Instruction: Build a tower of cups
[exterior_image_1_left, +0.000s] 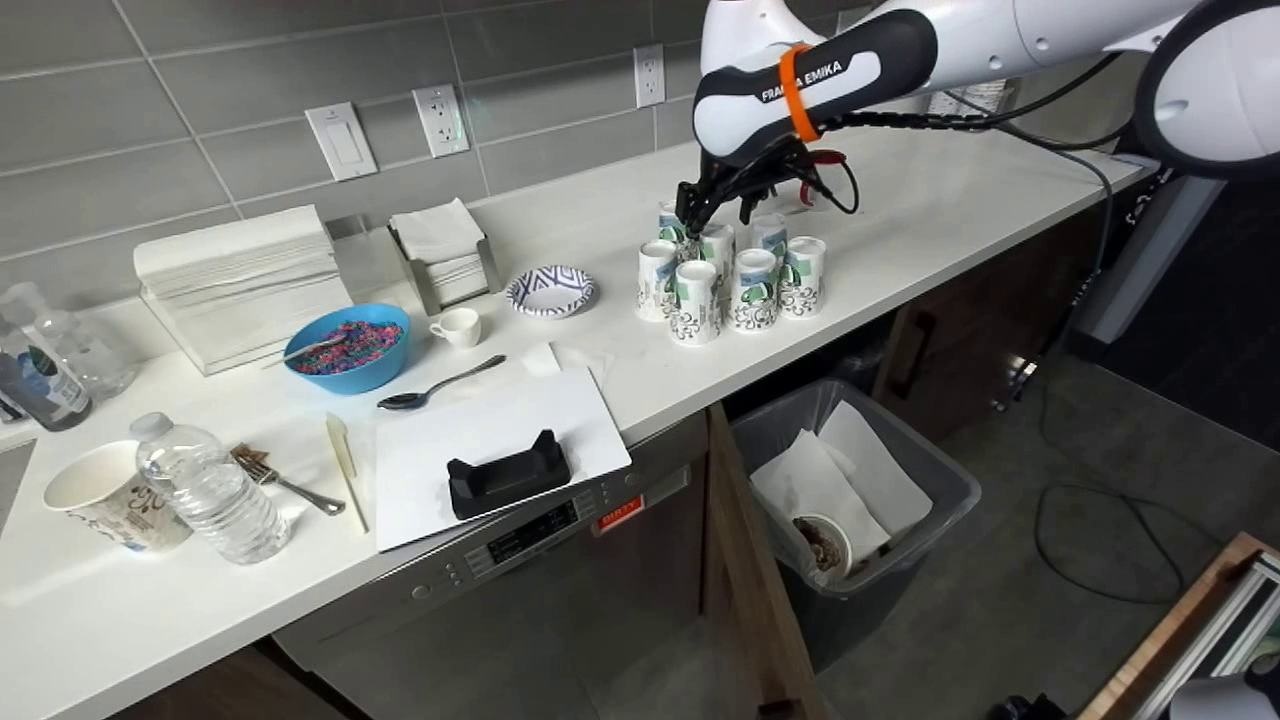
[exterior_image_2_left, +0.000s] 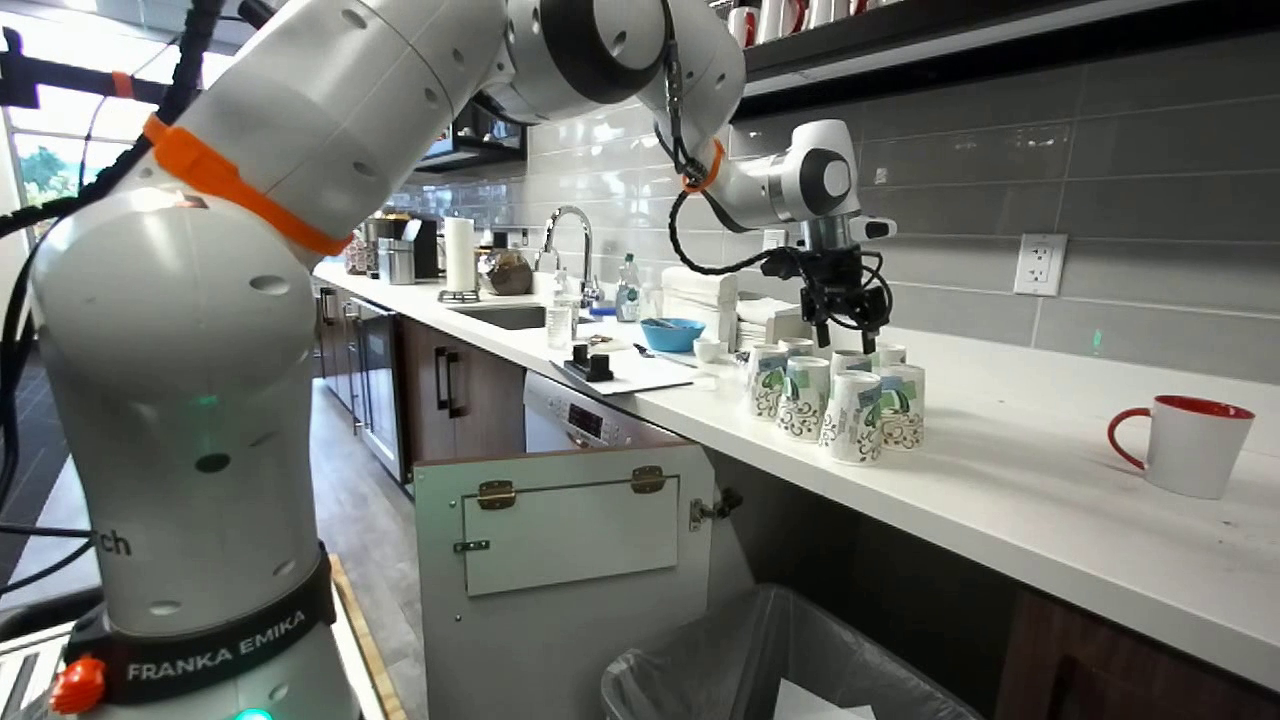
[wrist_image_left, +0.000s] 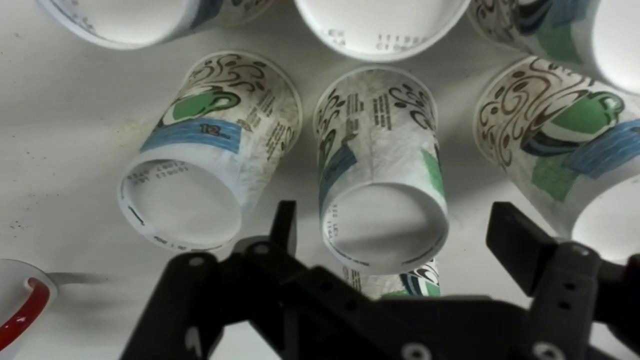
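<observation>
Several white paper cups with green logos stand upside down in a close group on the counter, in both exterior views (exterior_image_1_left: 695, 305) (exterior_image_2_left: 854, 420). They stand side by side in a single layer; I see none on top of another. My gripper (exterior_image_1_left: 719, 214) is over the back of the group, pointing down; it also shows in an exterior view (exterior_image_2_left: 845, 340). In the wrist view the gripper (wrist_image_left: 397, 232) is open, its fingers apart on both sides of the middle cup (wrist_image_left: 377, 130). Other cups stand left (wrist_image_left: 205, 125) and right (wrist_image_left: 560, 125). One cup (wrist_image_left: 400, 285) is mostly hidden behind the middle one.
A white mug with a red handle (exterior_image_2_left: 1195, 445) stands farther along the counter. A patterned dish (exterior_image_1_left: 550, 291), a small white cup (exterior_image_1_left: 457, 327), a blue bowl (exterior_image_1_left: 352, 372) and a white board (exterior_image_1_left: 430, 480) lie to the other side. The tiled wall (exterior_image_1_left: 560, 150) runs behind. A bin (exterior_image_1_left: 955, 490) stands below the counter edge.
</observation>
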